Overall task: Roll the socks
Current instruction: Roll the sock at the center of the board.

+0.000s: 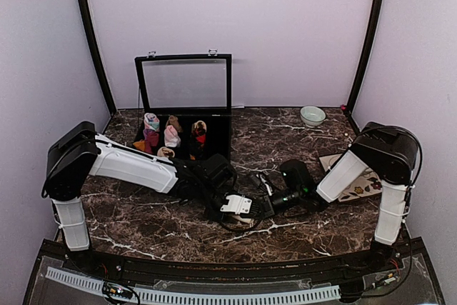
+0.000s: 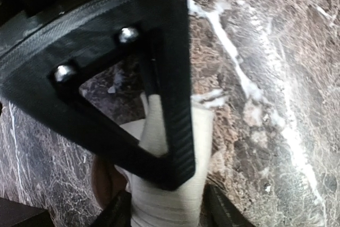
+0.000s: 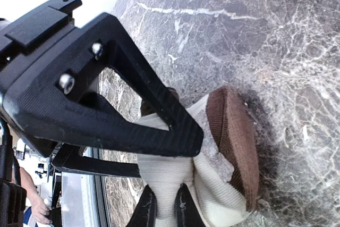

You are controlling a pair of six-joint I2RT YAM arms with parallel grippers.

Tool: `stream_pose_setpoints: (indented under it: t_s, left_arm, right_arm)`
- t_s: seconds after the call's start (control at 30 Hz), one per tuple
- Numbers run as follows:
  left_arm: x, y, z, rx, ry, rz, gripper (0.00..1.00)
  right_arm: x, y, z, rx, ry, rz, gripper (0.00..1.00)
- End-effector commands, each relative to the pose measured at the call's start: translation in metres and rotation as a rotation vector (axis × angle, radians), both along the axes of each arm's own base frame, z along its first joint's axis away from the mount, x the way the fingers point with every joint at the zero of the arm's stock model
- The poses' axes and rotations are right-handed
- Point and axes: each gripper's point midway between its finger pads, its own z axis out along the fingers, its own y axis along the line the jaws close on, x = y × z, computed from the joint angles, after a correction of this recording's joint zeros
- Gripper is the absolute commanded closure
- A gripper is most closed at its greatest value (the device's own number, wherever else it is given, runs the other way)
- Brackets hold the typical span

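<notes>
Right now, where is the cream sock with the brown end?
In the top view, the cream sock lies at the front centre of the table, in front of the black box, pinched by the right gripper.

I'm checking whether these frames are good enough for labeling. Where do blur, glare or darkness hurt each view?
Top external: dim, and the black hardware at centre blends into the dark marble table. Left wrist: the near finger is blurred and the cream sock looks soft. Right wrist: the upper-left corner is blown out white, but the sock's brown end is sharp, with a shadow to its right.
</notes>
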Motion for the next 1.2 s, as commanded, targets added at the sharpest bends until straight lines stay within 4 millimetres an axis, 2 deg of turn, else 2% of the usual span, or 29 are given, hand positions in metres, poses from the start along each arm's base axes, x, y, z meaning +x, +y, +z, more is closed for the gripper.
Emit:
stream_pose_setpoints:
  t_s: [0.0,0.1,0.13,0.27,0.4,0.53,0.6,0.77,1.0,1.17]
  left_arm:
    - [-0.024,0.033,-0.04,0.16,0.116,-0.008,0.58]
    - [-0.024,0.028,-0.042,0.151,0.105,-0.02,0.93]
    - [-0.024,0.028,-0.043,0.157,0.111,-0.022,1.0]
    - [-0.037,0.027,-0.048,0.193,0.277,-0.032,1.0]
    - [-0.05,0.039,-0.052,0.235,0.481,-0.014,1.0]
    - [-0.057,0.047,-0.063,0.312,0.594,-0.014,1.0]
    - [-0.06,0.049,-0.067,0.347,0.657,-0.003,1.0]
    - [-0.066,0.048,-0.065,0.406,0.819,0.016,1.0]
    - [-0.062,0.048,-0.068,0.47,0.981,0.048,1.0]
    - [-0.062,0.052,-0.072,0.508,1.015,0.045,1.0]
  right_arm:
    - [-0.041,-0.058,-0.082,-0.322,0.271,-0.065,1.0]
    - [-0.04,-0.057,-0.078,-0.309,0.273,-0.068,1.0]
    - [-0.04,-0.056,-0.077,-0.303,0.265,-0.069,1.0]
    - [-0.03,-0.059,-0.061,-0.284,0.16,-0.1,1.0]
    - [-0.014,-0.064,-0.026,-0.204,-0.039,-0.181,0.71]
    - [-0.006,-0.072,0.01,-0.148,-0.25,-0.242,0.59]
    - [-0.005,-0.077,0.019,-0.145,-0.315,-0.259,0.58]
    - [-0.023,-0.08,0.033,-0.167,-0.49,-0.241,0.59]
    - [-0.037,-0.083,0.05,-0.289,-0.761,-0.199,0.56]
    - [-0.039,-0.063,0.055,-0.341,-0.872,-0.095,0.57]
